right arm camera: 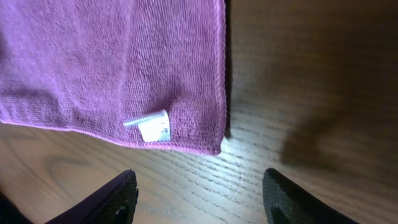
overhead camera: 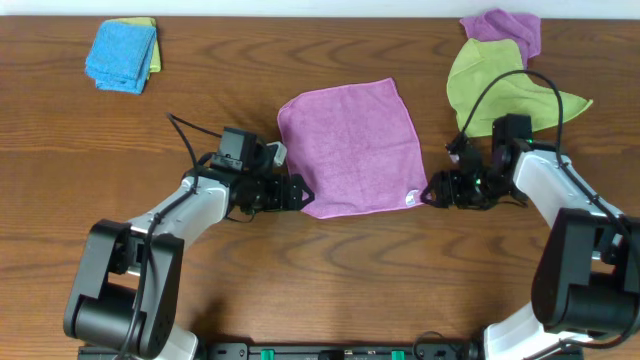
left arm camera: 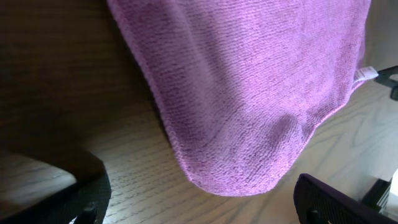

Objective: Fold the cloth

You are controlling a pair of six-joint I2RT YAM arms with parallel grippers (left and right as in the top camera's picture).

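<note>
The dark wooden tabletop (overhead camera: 330, 280) was mostly bare, with the lilac cloth (overhead camera: 350, 145) spread flat just above the middle of the overhead frame, turned slightly so that its lower edge ran up toward the right. Its small white tag (overhead camera: 410, 197) sat at the lower right corner.

The left hand (overhead camera: 298, 195) was low at the cloth's lower left corner. In the left wrist view its fingers (left arm camera: 336, 202) stood wide apart at the bottom of the frame, the rounded corner of the cloth hanging down between them, nothing gripped.

The right hand (overhead camera: 432, 192) lay just right of the tagged corner. In the right wrist view its fingers (right arm camera: 112, 199) were apart too, at the bottom of the frame, with the corner and tag just above the gap between them and bare wood in it. I could see no contact with the cloth.

A folded blue cloth (overhead camera: 120, 55) lay in the upper left of the overhead frame. In the upper right a green cloth (overhead camera: 495, 85) lay crumpled, with a second purple cloth (overhead camera: 505, 30) bunched at its top edge.
</note>
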